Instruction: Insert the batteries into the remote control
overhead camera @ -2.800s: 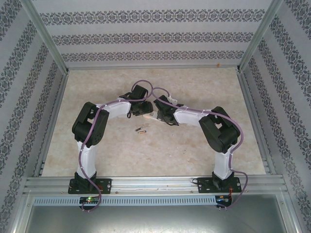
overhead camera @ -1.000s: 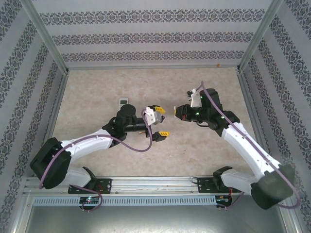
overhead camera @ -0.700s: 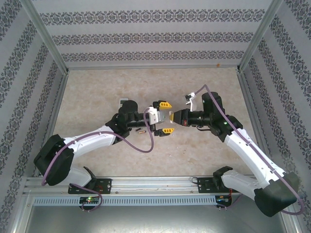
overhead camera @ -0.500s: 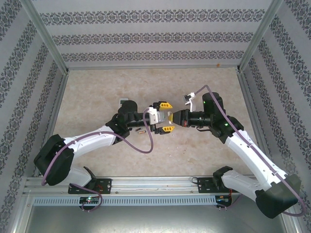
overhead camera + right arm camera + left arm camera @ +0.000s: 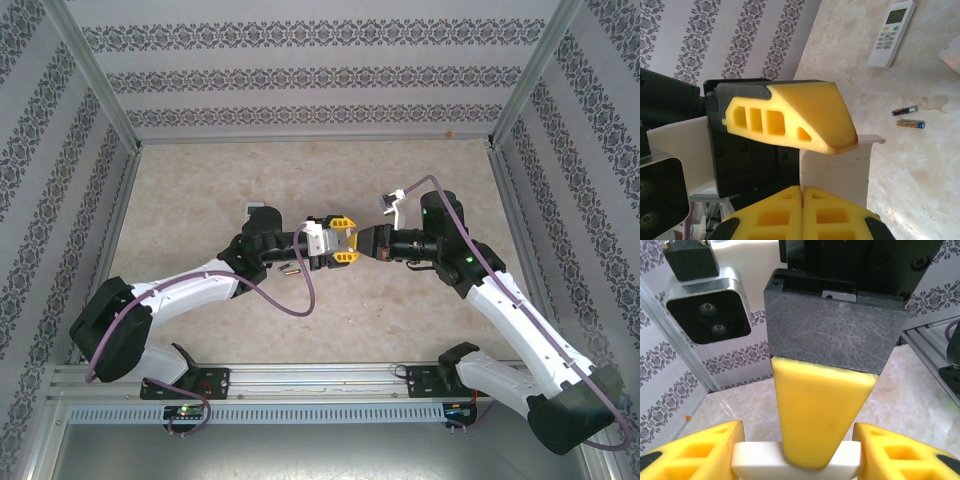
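Right fingers (image 5: 775, 212) pinch white piece (image 5: 837, 170); left fingers (image 5: 690, 450) flank it, grip unclear; batteries (image 5: 910, 124) lie apart.

You get bright, even overhead light w/ faint shadows; tabletop (image 5: 850, 75) glares pale in right wrist view, near objs soft in both wrist views

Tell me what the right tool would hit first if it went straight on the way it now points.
Likely the left tool, head-on just ahead: its fingers flank the white piece that the right tool holds. Exact gap unclear.
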Controlling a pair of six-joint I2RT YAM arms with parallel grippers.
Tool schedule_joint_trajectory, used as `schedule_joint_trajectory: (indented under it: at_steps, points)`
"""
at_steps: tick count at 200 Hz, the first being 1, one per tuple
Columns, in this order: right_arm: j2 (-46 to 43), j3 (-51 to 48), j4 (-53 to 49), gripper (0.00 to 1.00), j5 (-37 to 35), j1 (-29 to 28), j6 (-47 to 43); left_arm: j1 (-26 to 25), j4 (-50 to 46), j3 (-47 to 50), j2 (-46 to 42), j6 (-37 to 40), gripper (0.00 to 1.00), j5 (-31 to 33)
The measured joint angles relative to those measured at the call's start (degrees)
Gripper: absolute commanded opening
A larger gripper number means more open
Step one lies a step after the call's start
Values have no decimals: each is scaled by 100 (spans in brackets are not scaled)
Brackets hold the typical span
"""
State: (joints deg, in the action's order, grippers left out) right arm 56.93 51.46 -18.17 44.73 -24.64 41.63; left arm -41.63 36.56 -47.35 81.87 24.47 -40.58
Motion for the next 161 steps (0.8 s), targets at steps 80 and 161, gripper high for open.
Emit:
schedule_joint_trajectory:
  at_steps: [80,161]
  points:
    - [-765,138,-1121,63,-957,1386,-251,-387,-4070,-1565,240,2380,46,1572]
    - [-973,-179,-1910,67,-1633,1853,-413,-1381,-7770,-3580,3110,3729,52,3635]
